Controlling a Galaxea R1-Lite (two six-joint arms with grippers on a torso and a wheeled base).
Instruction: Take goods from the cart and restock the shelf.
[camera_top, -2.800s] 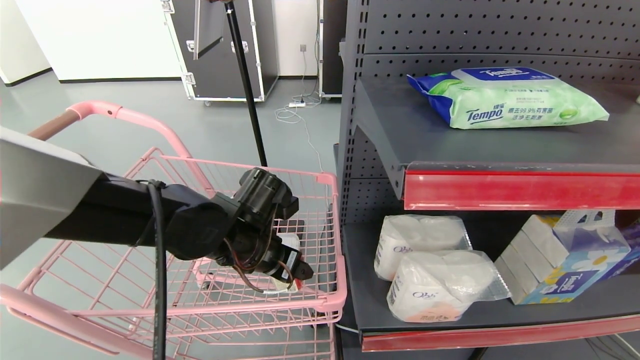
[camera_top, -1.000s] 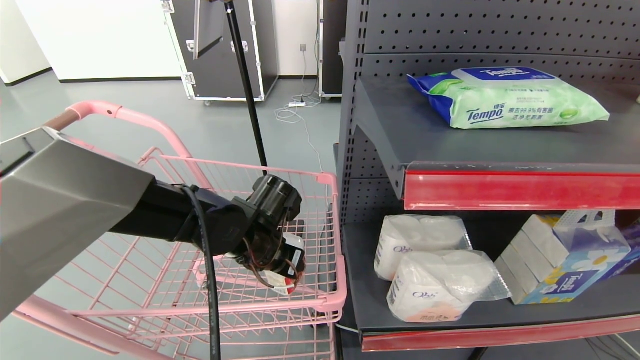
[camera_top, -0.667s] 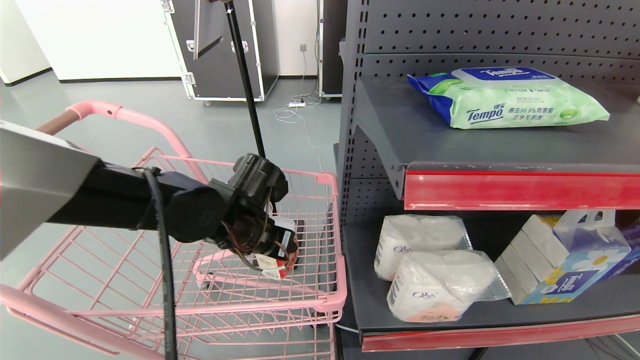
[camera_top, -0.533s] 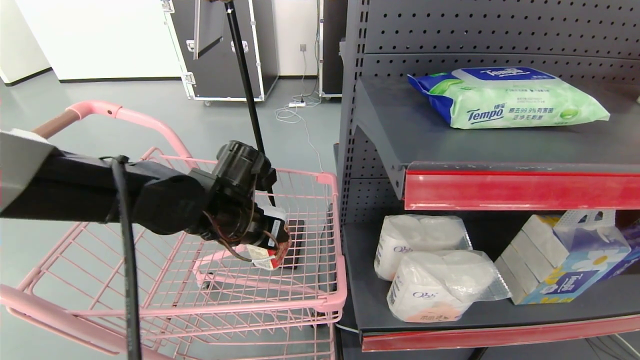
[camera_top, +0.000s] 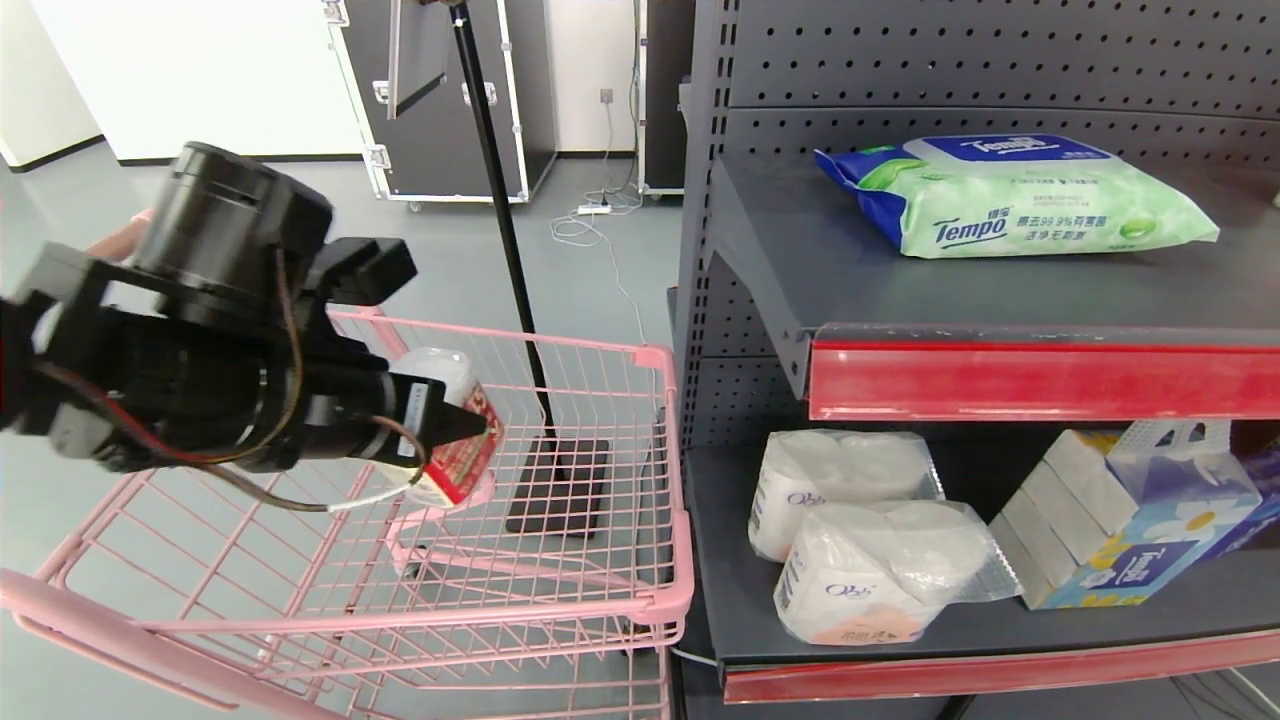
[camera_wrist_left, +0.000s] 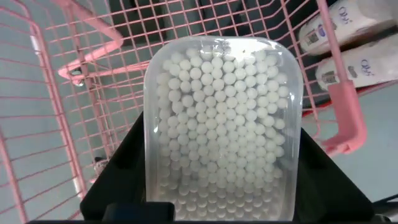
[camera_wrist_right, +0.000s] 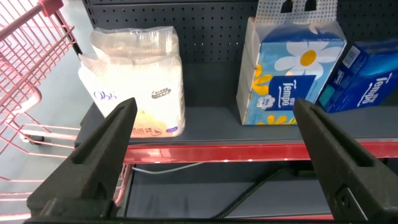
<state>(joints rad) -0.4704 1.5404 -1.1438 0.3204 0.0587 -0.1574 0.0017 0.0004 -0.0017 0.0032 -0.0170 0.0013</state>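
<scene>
Above the pink cart (camera_top: 655, 357), the left gripper (camera_top: 462, 430) squeezes a box of cotton buds (camera_wrist_left: 221, 124), held high, probably to clear the side.

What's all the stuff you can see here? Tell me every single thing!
cart: one, pink, left of the shelf
cotton swab box: one, clear with white tips and a red label, held above the cart
shelf: one, dark grey with red edge strips
wet wipes pack: one, green and blue, upper board
roll packs: two, white, lower board, one in front of the other
tissue box pack: one, light blue with a daisy, lower board, right of the rolls
dark blue pack: one, beside the tissue box pack
pole stand: one, black, behind the cart
cases: two, black, on the floor far back
left hand: black, shut on the cotton swab box
right hand: black, open, before the lower board
</scene>
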